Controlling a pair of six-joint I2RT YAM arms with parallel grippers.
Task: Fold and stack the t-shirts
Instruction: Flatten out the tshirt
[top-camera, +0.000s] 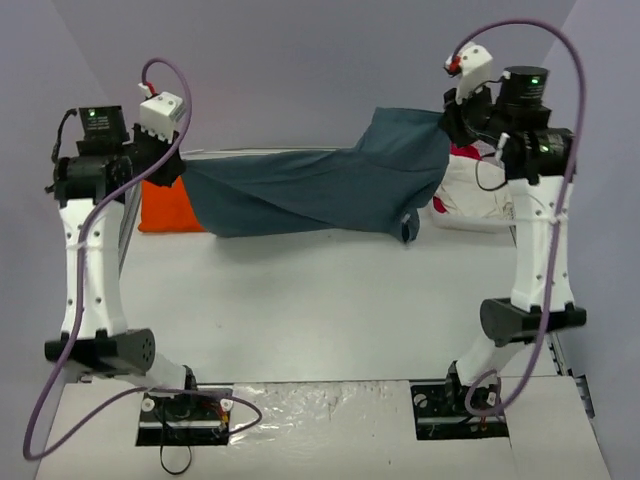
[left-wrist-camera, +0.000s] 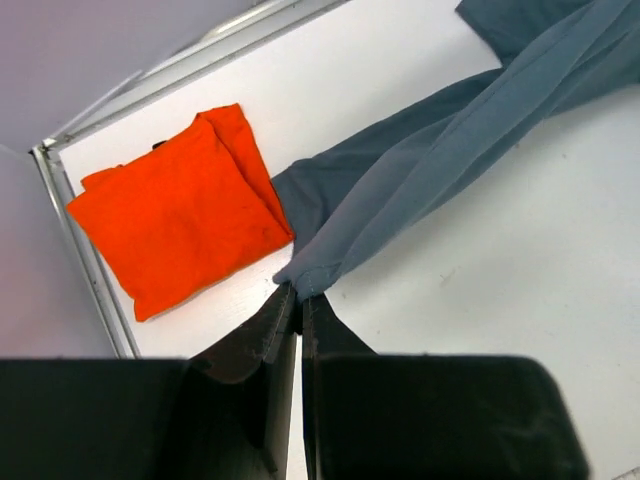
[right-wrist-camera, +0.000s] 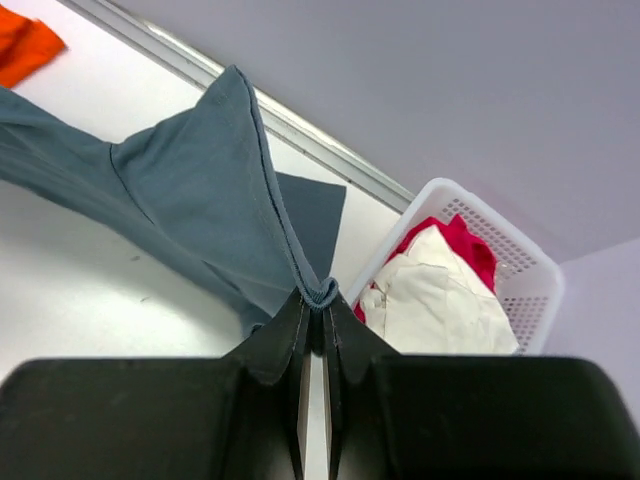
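The left gripper (left-wrist-camera: 298, 296) is pressing its two dark fingers together on a bunched corner of the slate-blue t-shirt (left-wrist-camera: 430, 160). In the left wrist view the cloth is running away from that pinch in long stretched folds toward the upper right. The right gripper (right-wrist-camera: 318, 300) is likewise pinching a small roll of the same shirt's edge between closed fingers, and the cloth is fanning up and left from it in a taut peak.

The top view is showing what neither wrist camera does. Both arms are holding the shirt stretched between them over the far side of the table (top-camera: 300, 300), with its right end sitting higher than its left and its lower edge sagging. Whether that edge is touching the table cannot be told.

The orange t-shirt (left-wrist-camera: 180, 225) is lying folded and flat in the far left corner, just beside the metal rail (left-wrist-camera: 80, 250). The left wrist view is showing it whole. In the top view the left arm and the blue cloth are hiding most of it, and the right wrist view is catching only a corner.

At the far right a white lattice basket (right-wrist-camera: 525, 265) is holding a heaped white garment (right-wrist-camera: 440, 300), with a red-pink garment (right-wrist-camera: 468, 245) showing behind and beneath it. In the top view the right arm is covering much of the basket.
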